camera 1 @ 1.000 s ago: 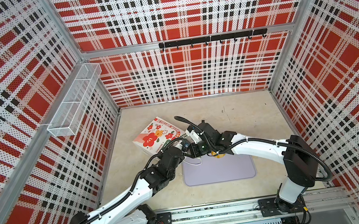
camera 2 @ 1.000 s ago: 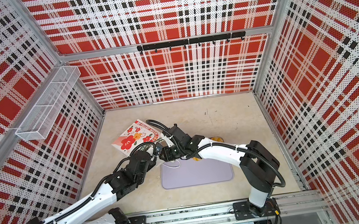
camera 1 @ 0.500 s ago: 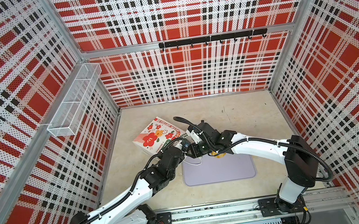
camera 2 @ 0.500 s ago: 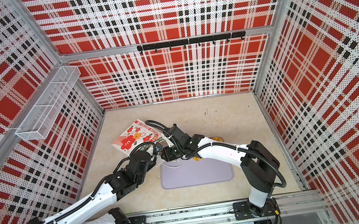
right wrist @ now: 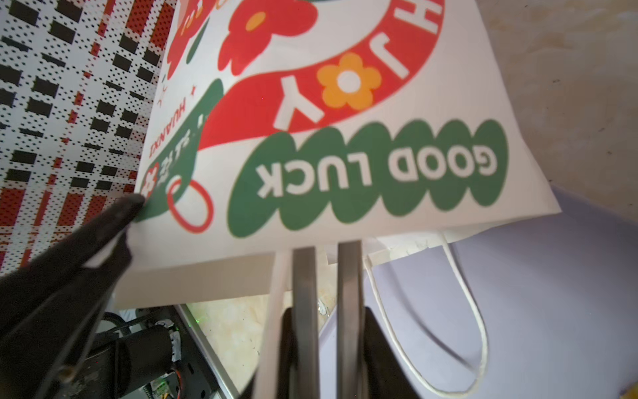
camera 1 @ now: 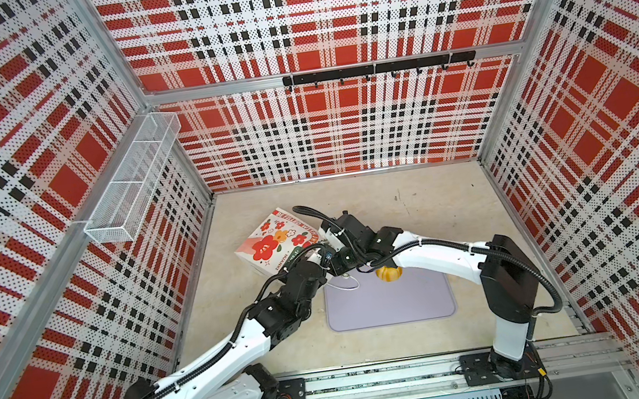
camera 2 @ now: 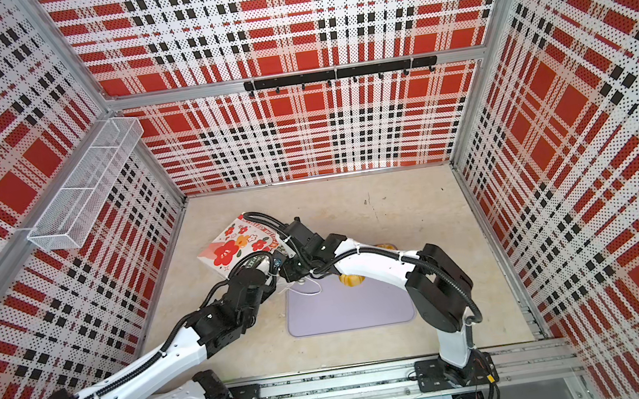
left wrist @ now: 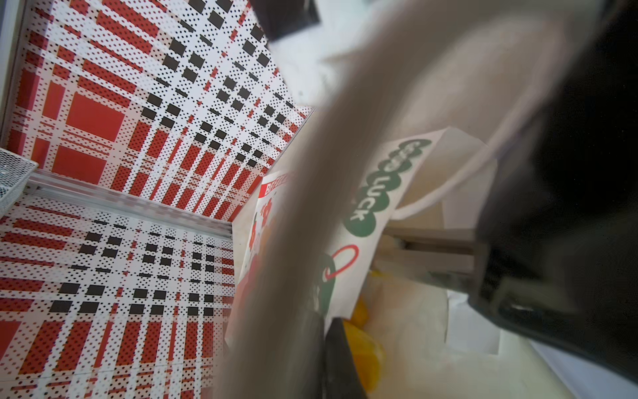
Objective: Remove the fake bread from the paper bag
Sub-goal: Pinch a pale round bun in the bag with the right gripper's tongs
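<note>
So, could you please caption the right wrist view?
Right end effector at the bag's mouth; left end effector pinching its rim.

White, flower-printed bag (camera 1: pixel 273 240) lies on its side left of centre, mouth toward the near right. A golden fluted bun (camera 1: pixel 388 273) sits just outside; yellow bread (left wrist: pixel 366 349) shows at the mouth.

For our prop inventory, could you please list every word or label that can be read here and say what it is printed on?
"GOOD LUCK": white on a green cloud shape on the paper bag.
"J", orange flower, "Y": white on the bag's red banner.
"HUANXI": small red letters near the bag's edge.
White marks on the green tag: too blurred to read.
Banner wording in both top views: too small to read.
</note>
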### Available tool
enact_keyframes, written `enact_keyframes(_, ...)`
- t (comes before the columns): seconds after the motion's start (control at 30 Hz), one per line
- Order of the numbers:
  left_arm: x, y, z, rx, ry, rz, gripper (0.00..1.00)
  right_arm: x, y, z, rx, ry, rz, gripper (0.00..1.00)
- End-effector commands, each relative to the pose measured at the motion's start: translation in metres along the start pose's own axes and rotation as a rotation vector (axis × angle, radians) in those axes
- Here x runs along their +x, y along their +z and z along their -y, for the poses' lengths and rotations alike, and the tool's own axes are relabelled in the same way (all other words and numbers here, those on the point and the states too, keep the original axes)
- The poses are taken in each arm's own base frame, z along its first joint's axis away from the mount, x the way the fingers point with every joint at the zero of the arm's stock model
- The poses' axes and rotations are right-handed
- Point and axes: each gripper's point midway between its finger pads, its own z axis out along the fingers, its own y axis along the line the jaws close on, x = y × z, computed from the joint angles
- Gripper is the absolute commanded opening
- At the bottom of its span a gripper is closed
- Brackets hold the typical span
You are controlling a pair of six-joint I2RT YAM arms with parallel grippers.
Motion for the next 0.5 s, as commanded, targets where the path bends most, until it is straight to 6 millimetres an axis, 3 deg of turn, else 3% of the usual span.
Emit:
enact_keyframes(0.0, -0.002, -0.002, 0.005, 0.025, 0.001, 0.022, 0.0, -0.018, -0.011, -0.01, 0.0, -0.027, 0.081, 0.11)
enact_keyframes(0.13, -0.002, -0.003, 0.004, 0.023, 0.0, 0.024, 0.0, -0.006, -0.037, -0.012, -0.038, -0.013, 0.108, 0.0)
enact_keyframes(0.3, -0.003, -0.003, 0.0, 0.005, -0.015, 0.025, 0.0, 0.02, -0.066, -0.012, -0.107, 0.033, 0.119, 0.0)
enact_keyframes(0.47, -0.005, -0.002, -0.008, -0.016, -0.051, 0.02, 0.0, 0.049, -0.081, -0.011, -0.155, 0.073, 0.108, 0.0)
